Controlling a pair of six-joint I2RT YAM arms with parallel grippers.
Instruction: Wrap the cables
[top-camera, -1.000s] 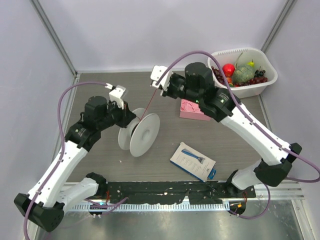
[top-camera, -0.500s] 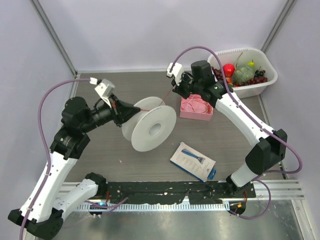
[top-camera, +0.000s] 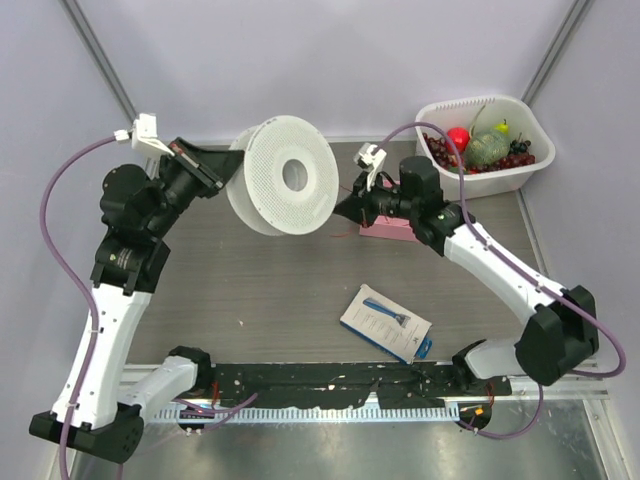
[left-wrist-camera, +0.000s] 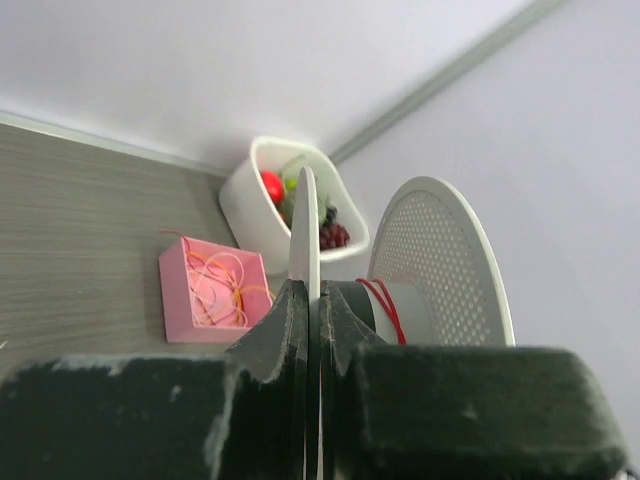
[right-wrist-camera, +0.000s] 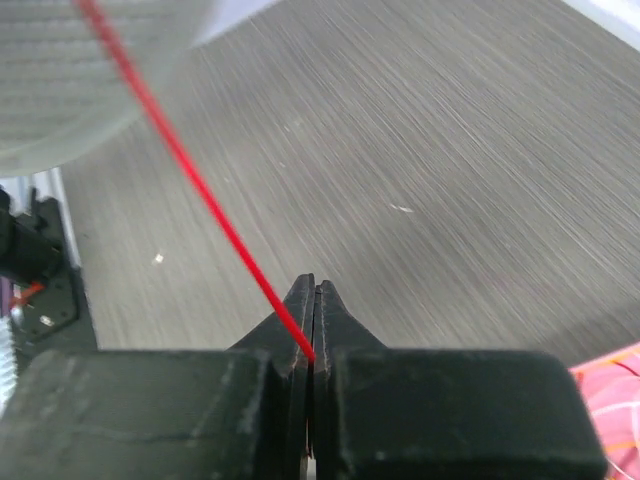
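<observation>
Grey wood-grain counter (top-camera: 300, 290) lay under pale walls. The left gripper (left-wrist-camera: 313, 300) was clamped on one flange of the white spool (top-camera: 290, 175), which it held tilted and clear of the counter, a few red turns on its hub. The right gripper (right-wrist-camera: 313, 290), jaws pressed together, pinched the red wire (right-wrist-camera: 180, 160), which ran taut up to the spool; more wire lay in loose loops on the pink box (top-camera: 385, 225). Winding well probably called for even tension, with the strand fed squarely between the flanges and no jerks. The left arm reached high with its wrist turned inward; the right sat low, pointing at the spool.
</observation>
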